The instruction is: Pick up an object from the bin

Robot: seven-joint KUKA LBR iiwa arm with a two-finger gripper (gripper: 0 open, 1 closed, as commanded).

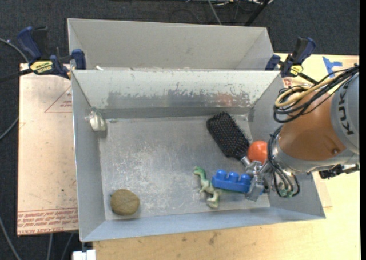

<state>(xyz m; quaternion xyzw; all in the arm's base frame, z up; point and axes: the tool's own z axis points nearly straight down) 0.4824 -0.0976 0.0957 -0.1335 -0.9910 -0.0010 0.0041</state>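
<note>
Could end in a slipped or half-caught grab: gripper [255, 183] down low at the front right of the grey bin [160, 162], hard against the right end of a blue toy block [230, 182], perhaps touching it, with too little of that block squarely lined up to trust. Might also drag along the green lizard-like toy [206, 187] lying against the block's left end, or knock the orange ball [257, 150] just behind, itself resting beside a black bristly brush [227, 134]. Could scrape the sloped right wall as well, being so close to it. State of the gripper: cannot tell, open or closed, nor whether anything is held, with the working end tucked under wrist hardware and looped cables. Reaching in from the right, orange-brown cover bulking over the bin's right wall, wrist tipped down and leftward toward the floor, tool end at floor level or very near it. Well apart from all this: a brown round lump [124, 202] in the front left corner and a small pale thing [95, 122] at the back left, neither likely to get in the way
</note>
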